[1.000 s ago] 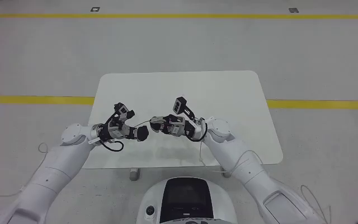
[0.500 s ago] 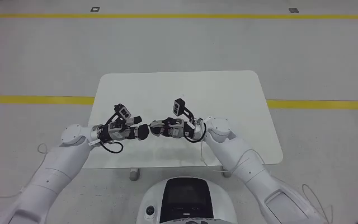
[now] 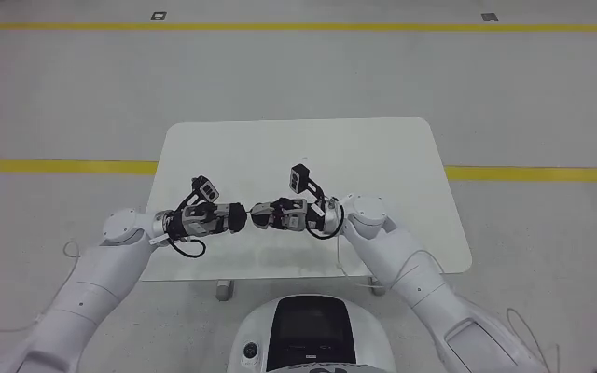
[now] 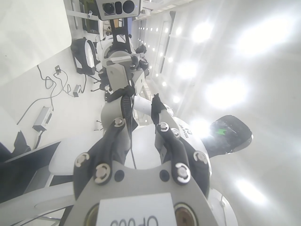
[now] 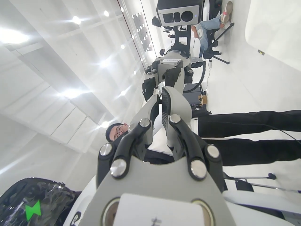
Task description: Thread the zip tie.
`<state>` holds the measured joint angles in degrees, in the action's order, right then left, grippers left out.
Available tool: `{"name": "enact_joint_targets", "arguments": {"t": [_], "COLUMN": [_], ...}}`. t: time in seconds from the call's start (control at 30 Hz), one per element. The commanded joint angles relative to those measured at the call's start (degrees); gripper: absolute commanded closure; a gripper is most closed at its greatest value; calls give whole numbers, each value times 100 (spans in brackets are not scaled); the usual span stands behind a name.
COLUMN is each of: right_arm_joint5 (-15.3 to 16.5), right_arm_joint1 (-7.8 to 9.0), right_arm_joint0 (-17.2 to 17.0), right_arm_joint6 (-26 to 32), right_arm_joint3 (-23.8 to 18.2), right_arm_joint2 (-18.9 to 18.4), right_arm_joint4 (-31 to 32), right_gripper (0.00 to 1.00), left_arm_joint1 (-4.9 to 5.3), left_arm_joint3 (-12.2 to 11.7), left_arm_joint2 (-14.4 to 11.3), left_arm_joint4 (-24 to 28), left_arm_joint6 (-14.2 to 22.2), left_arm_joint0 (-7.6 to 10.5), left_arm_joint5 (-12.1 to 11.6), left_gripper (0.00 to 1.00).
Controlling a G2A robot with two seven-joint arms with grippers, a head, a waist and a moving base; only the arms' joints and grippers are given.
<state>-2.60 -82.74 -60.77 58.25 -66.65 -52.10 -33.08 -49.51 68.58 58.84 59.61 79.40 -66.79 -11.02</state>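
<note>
Both grippers meet tip to tip above the front part of the white table (image 3: 373, 158). My left gripper (image 3: 237, 218) faces my right gripper (image 3: 257, 217), almost touching it. In the left wrist view my left gripper (image 4: 141, 106) has its fingers apart. A thin dark strand, the zip tie (image 4: 131, 142), runs between them close to one finger and up to the right gripper (image 4: 122, 92). In the right wrist view my right gripper (image 5: 160, 102) has its fingers nearly together, with the left gripper (image 5: 170, 76) just beyond them. The zip tie's ends are hidden.
The table's front edge (image 3: 280, 278) lies just below the grippers, and its bare top stretches behind them and to the right. Cables and a power brick (image 4: 42, 118) lie on the floor beside the table.
The two grippers have drawn closer and lined up, the right one lowering toward the left. The pale arc of zip tie seen between them a second ago is now mostly hidden.
</note>
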Motion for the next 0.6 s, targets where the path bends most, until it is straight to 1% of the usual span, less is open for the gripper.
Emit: {"name": "enact_joint_targets", "arguments": {"t": [0.0, 0.2, 0.33, 0.43, 0.57], "right_arm_joint5": [-16, -54, -48, -39, -32], "right_arm_joint1": [5, 14, 14, 10, 4], "right_arm_joint0": [-10, -21, -22, -17, 1], "right_arm_joint6": [12, 16, -4, -28, -43], "right_arm_joint3": [-30, -68, -64, -53, -31], "right_arm_joint2": [8, 46, 67, 91, 122], "right_arm_joint4": [3, 12, -8, -26, -47], "right_gripper": [100, 100, 100, 100, 100], "left_arm_joint1": [-5, -21, -33, -44, -55], "left_arm_joint3": [-1, 3, 0, -16, -33], "left_arm_joint2": [10, 46, 62, 71, 75], "left_arm_joint4": [-13, -49, -75, -89, -123], "left_arm_joint6": [-2, 14, 16, 23, 24], "left_arm_joint0": [-5, -19, -23, -25, -22], "left_arm_joint5": [12, 42, 58, 65, 76], "left_gripper": [81, 85, 82, 85, 93]}}
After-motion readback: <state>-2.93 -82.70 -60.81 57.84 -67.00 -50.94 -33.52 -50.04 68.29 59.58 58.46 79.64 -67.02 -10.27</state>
